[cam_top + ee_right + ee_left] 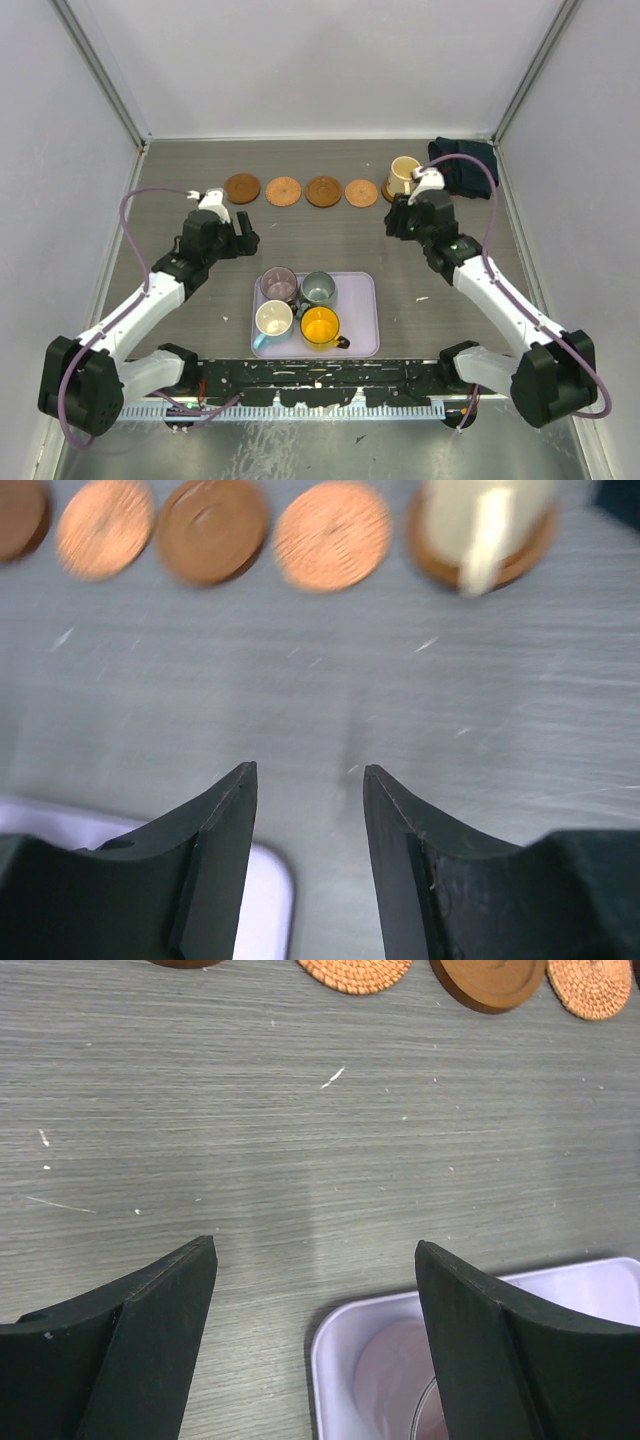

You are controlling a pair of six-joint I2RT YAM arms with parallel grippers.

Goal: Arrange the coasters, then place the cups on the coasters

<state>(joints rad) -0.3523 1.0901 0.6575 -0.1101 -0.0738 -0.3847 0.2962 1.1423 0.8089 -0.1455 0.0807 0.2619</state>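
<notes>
Five coasters [283, 190] in row at far side, arranging judged done; cream cup [404, 176] stands on rightmost one, four coasters bare. Four cups [320, 325] left in tray [364, 300] (purple, grey-teal, blue-cream, yellow). Left gripper [315, 1340]: fingers spread wide, empty, over tray's far-left corner, purple cup [278, 285] partly hidden beneath one finger. Right gripper [310, 855]: fingers apart, nothing between, cream cup ahead to right, well clear of tips
</notes>
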